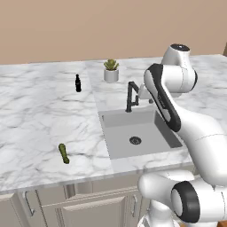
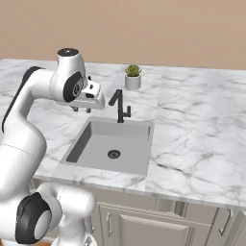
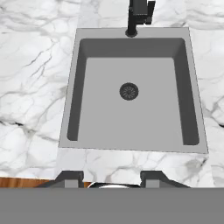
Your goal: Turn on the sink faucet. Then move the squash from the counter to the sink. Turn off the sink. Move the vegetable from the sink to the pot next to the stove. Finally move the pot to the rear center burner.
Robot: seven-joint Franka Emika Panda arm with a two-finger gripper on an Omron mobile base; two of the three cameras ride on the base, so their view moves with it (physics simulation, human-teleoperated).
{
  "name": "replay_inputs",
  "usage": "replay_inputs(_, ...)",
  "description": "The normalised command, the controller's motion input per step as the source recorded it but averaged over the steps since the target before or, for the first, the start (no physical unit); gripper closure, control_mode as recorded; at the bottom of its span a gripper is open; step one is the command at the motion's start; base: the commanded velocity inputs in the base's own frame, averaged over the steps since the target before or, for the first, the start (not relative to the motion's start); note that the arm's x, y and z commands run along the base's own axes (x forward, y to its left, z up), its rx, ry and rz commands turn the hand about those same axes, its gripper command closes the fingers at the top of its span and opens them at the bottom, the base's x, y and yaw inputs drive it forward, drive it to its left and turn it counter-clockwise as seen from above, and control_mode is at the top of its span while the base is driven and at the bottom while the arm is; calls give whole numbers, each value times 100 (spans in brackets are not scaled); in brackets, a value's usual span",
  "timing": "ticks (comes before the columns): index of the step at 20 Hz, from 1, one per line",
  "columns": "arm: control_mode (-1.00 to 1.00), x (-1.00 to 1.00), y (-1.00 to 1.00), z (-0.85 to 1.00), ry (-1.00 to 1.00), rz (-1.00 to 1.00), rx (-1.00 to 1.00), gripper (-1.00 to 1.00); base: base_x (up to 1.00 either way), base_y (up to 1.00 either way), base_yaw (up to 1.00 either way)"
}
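The squash (image 1: 64, 153) lies on the white marble counter (image 1: 40, 115), well left of the sink (image 1: 126, 126) and near the front edge. The grey sink (image 2: 122, 137) (image 3: 131, 122) holds nothing but its round drain. The black sink faucet (image 1: 131, 95) (image 2: 120, 105) (image 3: 139, 15) stands at the basin's back rim, and I see no water running. My gripper (image 2: 81, 110) (image 3: 111, 178) hangs above the basin's near side, pointing down. It is open, with nothing between its fingers. The pot and the stove are out of view.
A small black bottle (image 1: 78, 83) and a potted plant (image 1: 111, 71) (image 2: 133, 77) stand at the back of the counter. Cabinet doors (image 2: 144, 226) run below the counter's front edge.
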Motion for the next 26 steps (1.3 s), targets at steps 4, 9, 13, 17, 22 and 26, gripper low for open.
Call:
replay_inputs(4,100,0,0,-3,-1,0,0,-100,0,0,0)
replay_inputs(9,100,0,0,0,0,0,0,-100,12,-37,1)
replay_inputs(13,100,0,0,0,0,0,0,-100,16,-47,1)
replay_inputs(17,100,0,0,0,0,0,0,-100,33,-15,0)
replay_inputs(22,100,0,0,0,0,0,0,-100,48,0,0)
replay_inputs(26,100,0,0,0,0,0,0,-100,44,8,0)
